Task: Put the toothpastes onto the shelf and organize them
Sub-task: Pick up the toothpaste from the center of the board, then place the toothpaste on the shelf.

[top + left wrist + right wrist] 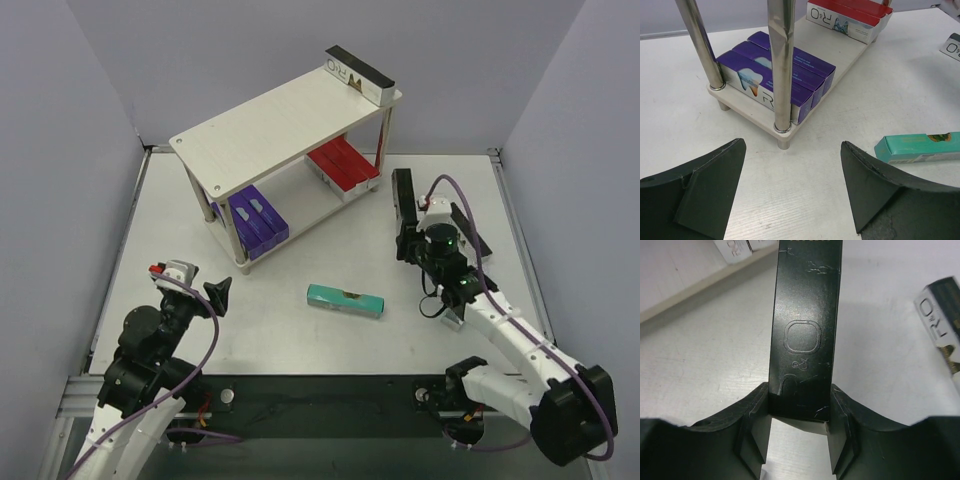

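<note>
The right claw [800, 407] is closed on the near end of a black toothpaste box [805, 315], one finger pressing on each long side. The box points away from the claw, toward the right end of the shelf [270, 125], in front of the red boxes [343, 165]; I cannot tell whether it touches the table [300, 335]. Just to the right of this claw, a second black box [470, 235] lies flat on the table.

The left claw [793, 145] stands wide and holds nothing. It faces the left front corner of the shelf. There, on the lower board, the purple boxes [785, 70] lie side by side behind the metal leg [781, 65]. The red boxes lie on the same board, at its right end.

A teal box [345, 299] lies alone on the table between the two arms, in front of the shelf. One more black box [358, 72] lies on the top board, along its far right edge.
</note>
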{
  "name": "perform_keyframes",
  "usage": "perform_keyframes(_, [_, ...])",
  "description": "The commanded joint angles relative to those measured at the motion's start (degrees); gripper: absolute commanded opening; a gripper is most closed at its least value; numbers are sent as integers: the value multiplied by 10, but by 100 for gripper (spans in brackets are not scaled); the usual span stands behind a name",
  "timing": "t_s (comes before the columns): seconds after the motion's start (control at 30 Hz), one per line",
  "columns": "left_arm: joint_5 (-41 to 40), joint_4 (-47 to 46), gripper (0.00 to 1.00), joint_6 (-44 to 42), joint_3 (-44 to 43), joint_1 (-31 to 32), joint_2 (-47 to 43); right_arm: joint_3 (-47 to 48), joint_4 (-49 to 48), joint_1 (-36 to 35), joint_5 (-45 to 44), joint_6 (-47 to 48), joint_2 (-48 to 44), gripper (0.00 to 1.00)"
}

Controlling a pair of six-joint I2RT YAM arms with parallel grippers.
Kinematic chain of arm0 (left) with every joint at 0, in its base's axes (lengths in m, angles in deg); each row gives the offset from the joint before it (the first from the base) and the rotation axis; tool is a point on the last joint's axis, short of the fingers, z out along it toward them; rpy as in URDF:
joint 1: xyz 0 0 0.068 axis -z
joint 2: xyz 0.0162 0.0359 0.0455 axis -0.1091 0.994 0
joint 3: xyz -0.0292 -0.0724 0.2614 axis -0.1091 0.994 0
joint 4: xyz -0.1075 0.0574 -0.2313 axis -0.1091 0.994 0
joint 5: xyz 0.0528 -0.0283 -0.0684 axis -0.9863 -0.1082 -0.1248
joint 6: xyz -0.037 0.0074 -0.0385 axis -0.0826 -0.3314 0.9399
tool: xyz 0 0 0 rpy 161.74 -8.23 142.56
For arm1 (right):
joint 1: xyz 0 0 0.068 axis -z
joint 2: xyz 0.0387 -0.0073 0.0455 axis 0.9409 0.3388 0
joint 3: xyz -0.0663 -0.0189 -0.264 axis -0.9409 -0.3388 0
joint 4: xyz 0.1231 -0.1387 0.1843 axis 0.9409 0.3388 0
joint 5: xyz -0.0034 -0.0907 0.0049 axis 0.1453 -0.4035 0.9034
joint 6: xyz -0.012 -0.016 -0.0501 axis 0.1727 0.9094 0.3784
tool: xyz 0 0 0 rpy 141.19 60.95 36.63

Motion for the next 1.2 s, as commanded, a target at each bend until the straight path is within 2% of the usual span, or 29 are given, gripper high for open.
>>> perform_keyframes(0.0, [13,-28,88,-6,-2,-6,8,89,66,9,-22,48,-88,30])
perform_keyframes(0.13, [18,-29,88,-6,-3,-7,12,193,156,11,10,96,-107,29])
perform_keyframes(0.33, [21,-29,88,-6,-3,-7,14,385,248,11,93,171,-62,30])
perform_keyframes(0.5, [22,-29,88,-6,-3,-7,16,544,302,9,202,190,29,30])
perform_keyframes(0.7, [22,-29,88,-6,-3,-7,17,679,342,6,283,193,163,31])
perform_keyframes(0.93, [13,-28,88,-4,-2,-7,14,820,342,-2,298,205,318,32])
perform_keyframes(1.17, [9,-28,88,-4,-2,-7,12,923,346,1,289,208,426,34])
